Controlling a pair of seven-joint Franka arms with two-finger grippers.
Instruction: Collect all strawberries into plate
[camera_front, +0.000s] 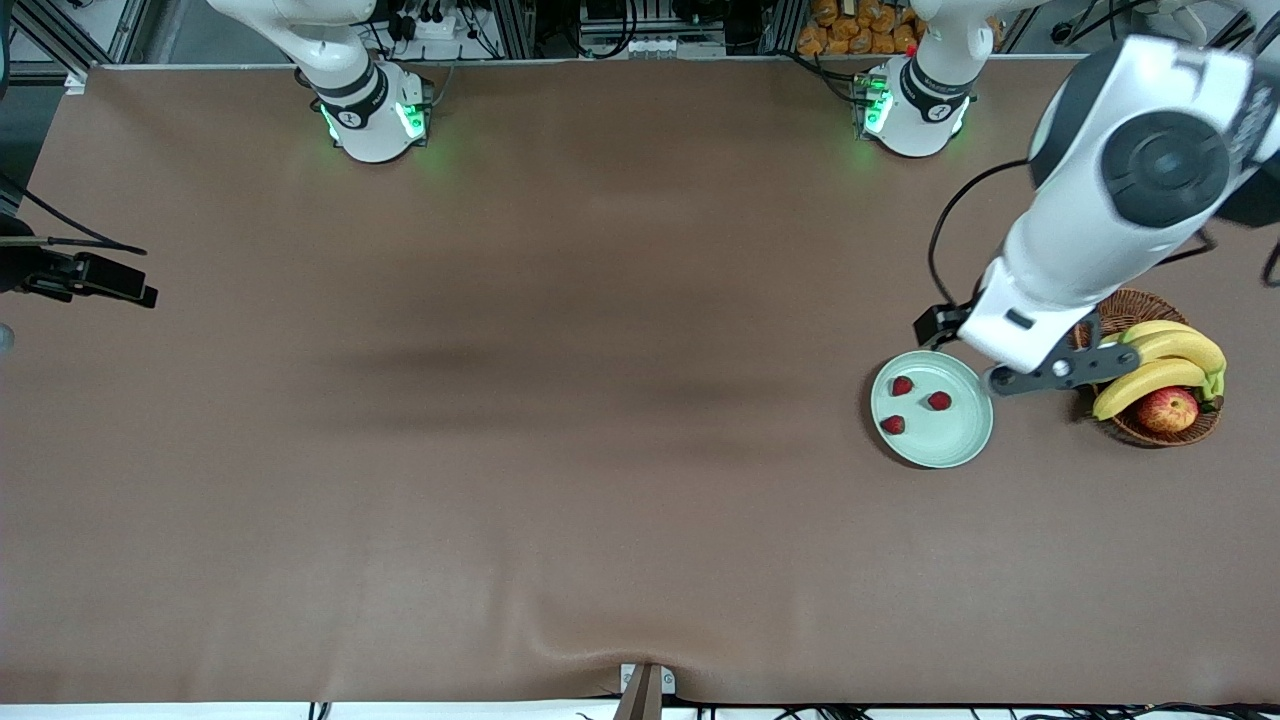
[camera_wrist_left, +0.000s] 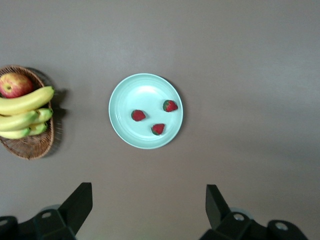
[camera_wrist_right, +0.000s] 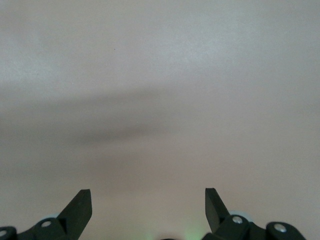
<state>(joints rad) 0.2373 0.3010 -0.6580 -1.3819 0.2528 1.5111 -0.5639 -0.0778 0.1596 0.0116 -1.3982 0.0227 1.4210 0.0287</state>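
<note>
Brown table (camera_front: 560, 400) carries the plate (camera_front: 950, 445) with three strawberries (camera_front: 903, 386) beside a fruit basket (camera_front: 1150, 432), left gripper (camera_wrist_left: 149, 202) spread empty above it, right gripper (camera_wrist_right: 148, 202) likewise spread, waiting.

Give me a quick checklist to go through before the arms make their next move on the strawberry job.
1. Strawberries on the plate: three lie on it, apart from one another. Ok.
2. Stray berries on the table: none in sight. Ok.
3. Left gripper: open, holding nothing, up over the table between plate and wicker basket. Ok.
4. Right gripper: open, holding nothing, waiting over bare table. Ok.
5. Basket fruit: bananas and apple sit in the basket, beside the plate and not touching it. Ok.
6. A berry hidden under the left arm: cannot tell.
</note>
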